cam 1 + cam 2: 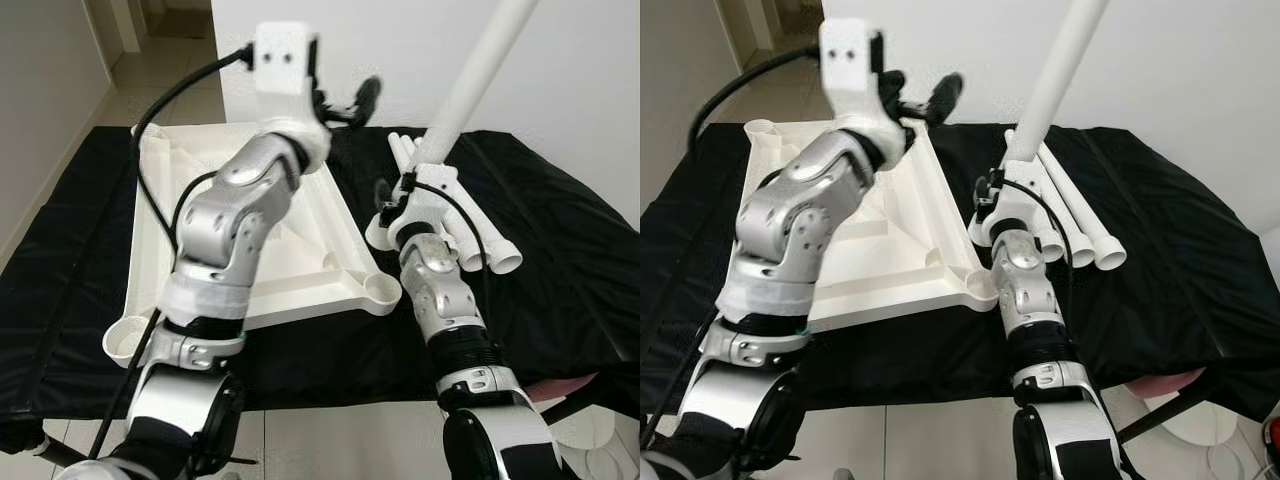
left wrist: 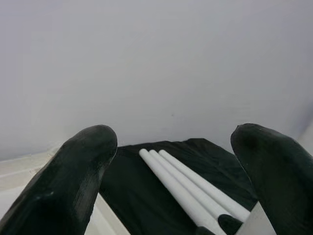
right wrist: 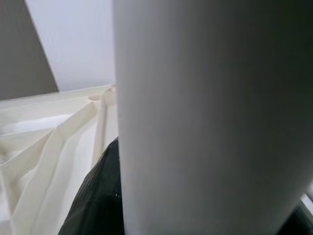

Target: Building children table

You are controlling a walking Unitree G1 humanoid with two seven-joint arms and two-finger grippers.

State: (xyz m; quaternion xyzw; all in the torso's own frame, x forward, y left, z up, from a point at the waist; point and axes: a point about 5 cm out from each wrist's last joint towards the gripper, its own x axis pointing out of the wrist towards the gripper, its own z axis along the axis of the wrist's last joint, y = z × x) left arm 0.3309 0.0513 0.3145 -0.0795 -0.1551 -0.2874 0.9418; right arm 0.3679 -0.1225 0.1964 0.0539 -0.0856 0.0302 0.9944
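Observation:
A white children's table top (image 1: 310, 240) lies upside down on a black cloth, with round leg sockets at its corners (image 1: 382, 290). My right gripper (image 1: 405, 180) is shut on a white table leg (image 1: 480, 70), holding it raised and slanting up to the right, just beyond the top's near right corner. The same leg (image 3: 210, 122) stands close before the right wrist camera. My left gripper (image 1: 345, 105) hangs open and holding nothing above the top's far right corner, with its fingers (image 2: 83, 166) spread wide. Three loose white legs (image 1: 1080, 235) lie side by side to the right of the top.
The black cloth (image 1: 560, 260) covers a low platform, with bare cloth to the right of the legs. A white wall (image 1: 400, 50) rises directly behind. Tiled floor (image 1: 150, 70) runs off at the far left. Something pink (image 1: 570, 385) shows under the cloth's front right edge.

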